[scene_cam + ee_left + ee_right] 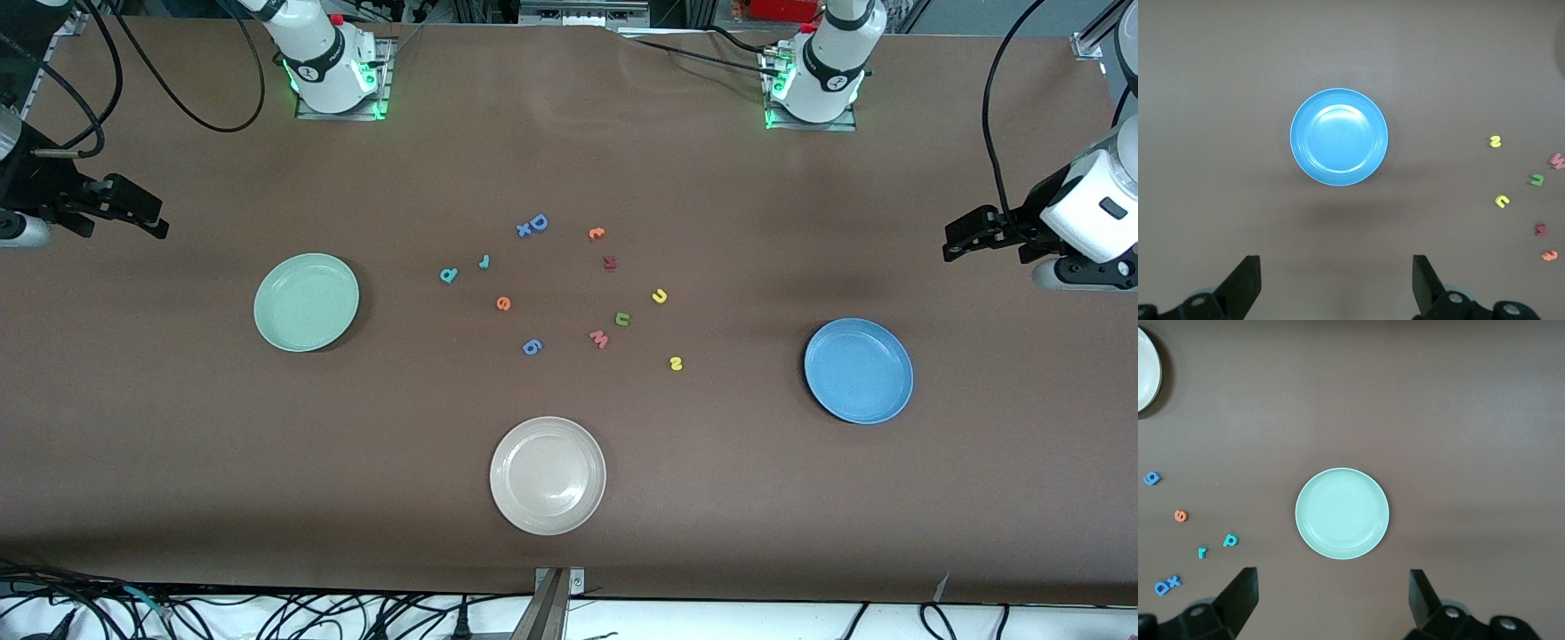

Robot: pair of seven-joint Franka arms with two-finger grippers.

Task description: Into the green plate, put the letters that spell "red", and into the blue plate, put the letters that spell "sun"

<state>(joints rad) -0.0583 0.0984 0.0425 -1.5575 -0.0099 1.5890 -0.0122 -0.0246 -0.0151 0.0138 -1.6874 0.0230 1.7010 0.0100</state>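
Front view | step: none started, plates empty | left gripper (956, 238) spread, waiting | right gripper (147, 213) spread, waiting | next: descend on orange "e" (503, 304), pinch precisely

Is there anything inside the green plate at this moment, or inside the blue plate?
Nothing lies in the green plate or in the blue plate; both show bare insides. What is under each plate is covered and cannot be seen. All the letters lie on the table between them.
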